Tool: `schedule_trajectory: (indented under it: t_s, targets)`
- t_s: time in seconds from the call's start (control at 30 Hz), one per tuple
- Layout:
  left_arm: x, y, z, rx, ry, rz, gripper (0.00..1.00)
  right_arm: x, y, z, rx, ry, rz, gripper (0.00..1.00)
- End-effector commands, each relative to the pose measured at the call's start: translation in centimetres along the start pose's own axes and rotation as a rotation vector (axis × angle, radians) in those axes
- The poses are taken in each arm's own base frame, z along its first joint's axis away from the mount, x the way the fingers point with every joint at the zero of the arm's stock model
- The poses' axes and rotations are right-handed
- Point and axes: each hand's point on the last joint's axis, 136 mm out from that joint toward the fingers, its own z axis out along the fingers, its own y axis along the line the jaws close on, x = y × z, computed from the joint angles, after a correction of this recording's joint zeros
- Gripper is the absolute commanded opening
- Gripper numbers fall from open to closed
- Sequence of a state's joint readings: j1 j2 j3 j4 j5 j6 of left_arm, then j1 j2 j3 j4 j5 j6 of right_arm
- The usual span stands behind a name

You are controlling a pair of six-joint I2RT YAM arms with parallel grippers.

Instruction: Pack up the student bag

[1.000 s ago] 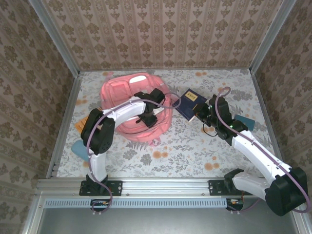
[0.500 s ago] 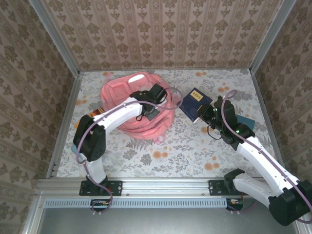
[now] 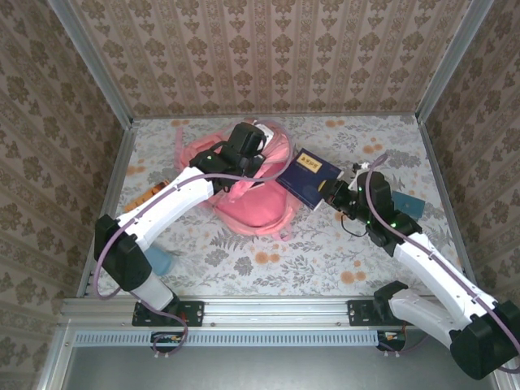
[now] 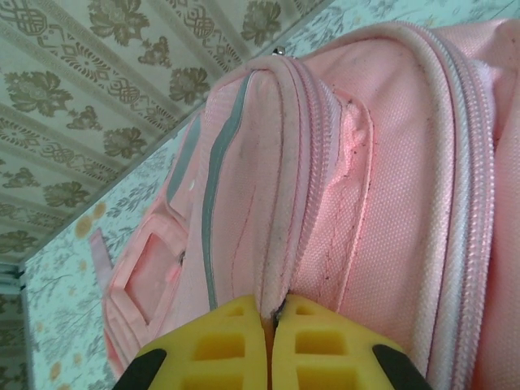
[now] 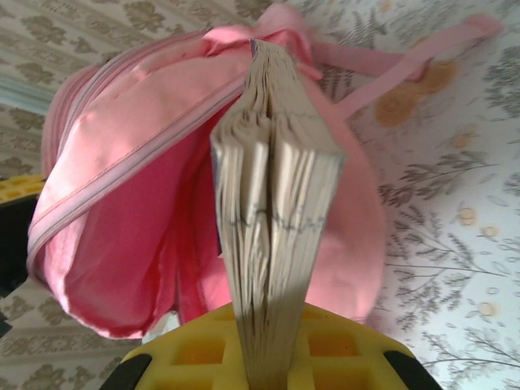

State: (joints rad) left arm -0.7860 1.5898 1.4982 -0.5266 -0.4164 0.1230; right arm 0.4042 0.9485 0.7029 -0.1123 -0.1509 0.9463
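Observation:
The student bag [image 3: 248, 199] is a big pink backpack at the middle back of the table, its upper side pulled up so the mouth gapes towards the right. My left gripper [image 3: 244, 148] is shut on the bag's zip edge [image 4: 280, 268], and the yellow fingers [image 4: 219, 345] pinch the seam. My right gripper [image 3: 331, 195] is shut on a dark-blue book [image 3: 309, 177] held just right of the bag. In the right wrist view the book's page edges [image 5: 272, 203] stand between the yellow fingers [image 5: 187, 349], with the bag's open pink inside [image 5: 122, 195] right behind.
A teal flat piece [image 3: 159, 262] lies near the left arm's base, and another teal piece [image 3: 411, 203] lies behind the right arm. An orange item [image 3: 160, 188] shows under the left arm. Metal rails and wallpapered walls fence the table.
My left gripper shut on the bag's zip edge and pulled it up and back, which opened the bag. My right gripper kept the book about where it was, just right of the bag.

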Motion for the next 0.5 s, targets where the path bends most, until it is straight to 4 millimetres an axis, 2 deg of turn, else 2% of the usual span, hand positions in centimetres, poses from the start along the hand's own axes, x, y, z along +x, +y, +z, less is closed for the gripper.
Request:
schedule_trajectory:
  t_s: [0.0, 0.13, 0.43, 0.47]
  targets:
    - [-5.7, 1.4, -2.8, 0.0, -0.214, -0.148, 0.0, 0.8, 2.4, 1.2, -0.108, 0.024, 0.012, 0.07]
    - [-6.1, 0.8, -2.4, 0.026, -0.215, -0.18, 0.0, 2.3, 3.1, 3.7, -0.122, 0.053, 0.069, 0.06]
    - [-7.4, 0.6, -2.4, 0.052, -0.221, -0.234, 0.0, 2.6, 5.2, 9.8, -0.139, 0.0, 0.215, 0.06]
    - [-7.5, 0.6, -2.4, 0.054, -0.224, -0.234, 0.0, 3.0, 4.6, 10.9, -0.112, 0.003, 0.236, 0.06]
